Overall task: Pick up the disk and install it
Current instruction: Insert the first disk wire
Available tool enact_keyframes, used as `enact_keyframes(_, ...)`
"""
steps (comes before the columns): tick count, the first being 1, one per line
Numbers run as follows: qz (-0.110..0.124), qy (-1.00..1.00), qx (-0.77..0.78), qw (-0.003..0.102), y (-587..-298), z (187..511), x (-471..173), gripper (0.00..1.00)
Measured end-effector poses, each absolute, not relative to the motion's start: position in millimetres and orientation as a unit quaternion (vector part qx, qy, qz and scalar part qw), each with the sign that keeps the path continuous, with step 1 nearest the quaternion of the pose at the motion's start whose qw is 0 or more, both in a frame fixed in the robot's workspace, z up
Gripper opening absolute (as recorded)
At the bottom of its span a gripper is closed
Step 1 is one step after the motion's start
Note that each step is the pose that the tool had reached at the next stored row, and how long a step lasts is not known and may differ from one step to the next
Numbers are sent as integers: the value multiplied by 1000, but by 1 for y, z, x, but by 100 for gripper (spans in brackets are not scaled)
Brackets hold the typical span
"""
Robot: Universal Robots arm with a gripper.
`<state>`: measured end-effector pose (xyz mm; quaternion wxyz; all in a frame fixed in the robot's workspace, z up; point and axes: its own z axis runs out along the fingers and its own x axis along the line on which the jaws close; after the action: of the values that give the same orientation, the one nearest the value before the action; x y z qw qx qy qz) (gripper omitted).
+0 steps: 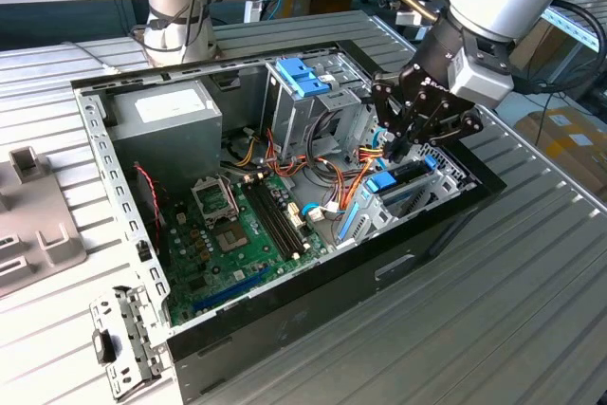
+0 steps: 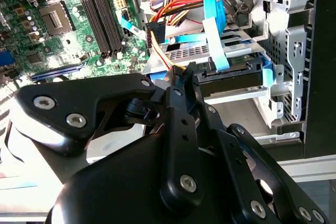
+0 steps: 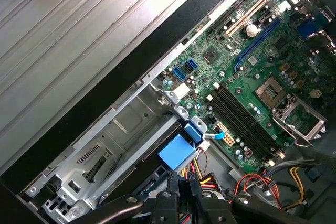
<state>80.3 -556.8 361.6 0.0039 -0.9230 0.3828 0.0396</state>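
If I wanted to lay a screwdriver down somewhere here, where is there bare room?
The ribbed metal table is bare on the exterior view's right of the open computer case. Inside the case it is crowded: motherboard, cables, and the gripper over the disk.

No legible text anywhere. White label (image 1: pixel 163 107) on the grey power supply box (image 1: pixel 166 135) carries print too fine to read. Motherboard (image 3: pixel 252 77) markings in both wrist views too small to make out.
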Motion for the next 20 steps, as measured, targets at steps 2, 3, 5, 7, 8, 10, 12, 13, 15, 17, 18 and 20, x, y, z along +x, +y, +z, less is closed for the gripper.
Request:
enact_keyframes(2, 40, 389, -920, 4, -557, 362, 80, 19)
enact_keyframes(3, 39, 395, -918, 4, -557, 362, 80, 19)
enact_keyframes(5, 39, 405, -913, 5, -557, 361, 80, 19)
enact_keyframes(7, 39, 414, -910, 5, -557, 361, 80, 19)
enact_keyframes(8, 39, 420, -907, 5, -557, 361, 80, 19)
enact_keyframes(10, 39, 430, -902, 6, -557, 361, 80, 19)
enact_keyframes(12, 39, 440, -897, 6, -557, 361, 80, 19)
enact_keyframes(13, 39, 444, -895, 6, -557, 361, 80, 19)
enact_keyframes(15, 39, 457, -889, 7, -557, 361, 80, 19)
enact_keyframes(17, 39, 472, -881, 8, -557, 360, 80, 19)
enact_keyframes(18, 39, 478, -877, 8, -557, 360, 80, 19)
enact_keyframes(20, 39, 486, -873, 8, -557, 360, 80, 19)
